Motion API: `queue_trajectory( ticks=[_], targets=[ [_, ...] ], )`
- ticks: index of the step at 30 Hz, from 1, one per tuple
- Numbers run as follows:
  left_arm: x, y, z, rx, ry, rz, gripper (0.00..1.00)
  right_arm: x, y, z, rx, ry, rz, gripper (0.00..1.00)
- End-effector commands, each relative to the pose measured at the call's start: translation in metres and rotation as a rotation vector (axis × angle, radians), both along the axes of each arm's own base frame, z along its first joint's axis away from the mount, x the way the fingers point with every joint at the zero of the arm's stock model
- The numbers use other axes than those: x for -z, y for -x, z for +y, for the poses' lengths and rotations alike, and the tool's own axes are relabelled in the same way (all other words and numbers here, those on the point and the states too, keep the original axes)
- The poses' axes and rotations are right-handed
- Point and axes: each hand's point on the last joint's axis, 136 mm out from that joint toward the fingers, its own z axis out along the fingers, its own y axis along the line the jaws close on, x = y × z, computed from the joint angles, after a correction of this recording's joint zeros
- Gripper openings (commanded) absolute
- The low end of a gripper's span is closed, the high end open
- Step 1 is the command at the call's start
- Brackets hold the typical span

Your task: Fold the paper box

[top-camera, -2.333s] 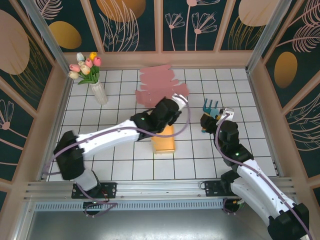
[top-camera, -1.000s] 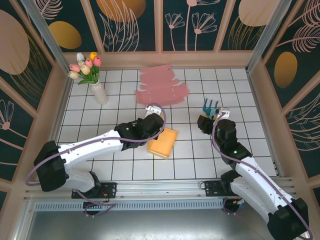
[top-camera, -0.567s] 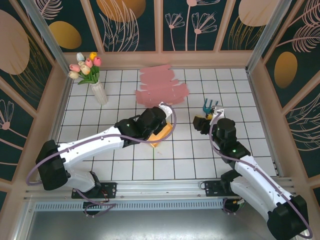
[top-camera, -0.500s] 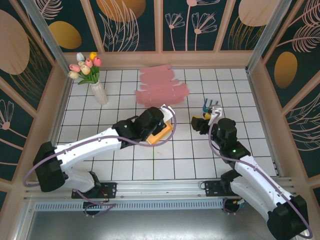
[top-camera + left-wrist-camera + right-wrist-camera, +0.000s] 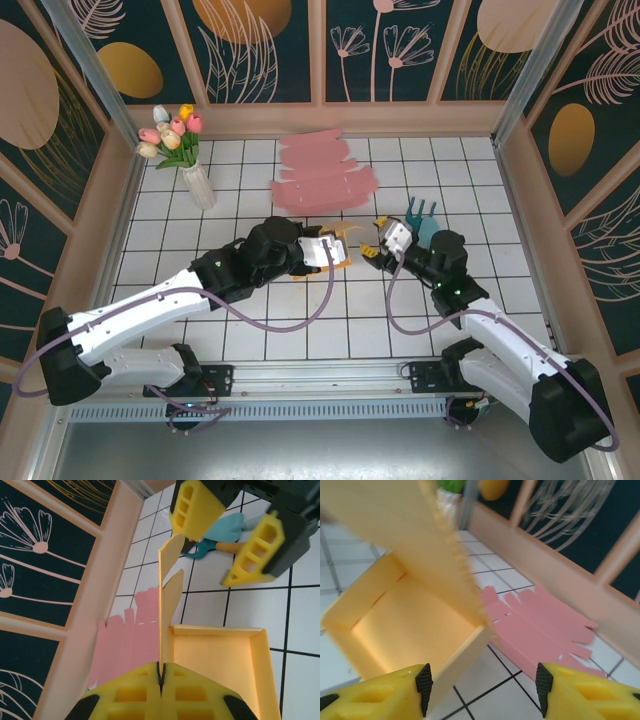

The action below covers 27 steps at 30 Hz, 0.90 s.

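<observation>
Yellow paper box mid-counter; upright flap pinched by closed left claw. Right claw, half spread, brought just beside flap, nothing held.

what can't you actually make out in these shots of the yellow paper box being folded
Top view: the yellow paper box is mostly hidden beneath the left gripper and its wrist.
Left wrist view: the teal hand rake is partly behind the right gripper's fingers.
Right wrist view: the box's raised flap is blurred and cut off by the top edge.
</observation>
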Motion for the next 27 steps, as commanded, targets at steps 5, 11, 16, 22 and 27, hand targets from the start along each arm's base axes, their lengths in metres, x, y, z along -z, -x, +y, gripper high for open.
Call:
queue_trajectory(
  ticks=[5, 11, 16, 22, 27],
  targets=[
    [-0.007, 0.001, 0.012, 0.018, -0.027, -0.101, 0.0, -0.007, 0.013, 0.008, -0.247, 0.24, -0.145, 0.61],
    [0.007, 0.007, 0.015, 0.047, -0.057, -0.087, 0.0, -0.008, -0.006, -0.014, -0.157, 0.297, -0.157, 0.61],
    [0.01, 0.013, 0.012, 0.082, -0.059, -0.07, 0.0, -0.01, -0.011, -0.016, -0.151, 0.33, -0.202, 0.61],
    [0.02, 0.03, 0.004, 0.206, -0.08, -0.057, 0.0, -0.01, -0.011, -0.012, -0.164, 0.326, -0.254, 0.6],
    [0.022, 0.03, 0.003, 0.212, -0.081, -0.062, 0.0, 0.001, -0.01, -0.01, -0.196, 0.354, -0.223, 0.6]
  ],
)
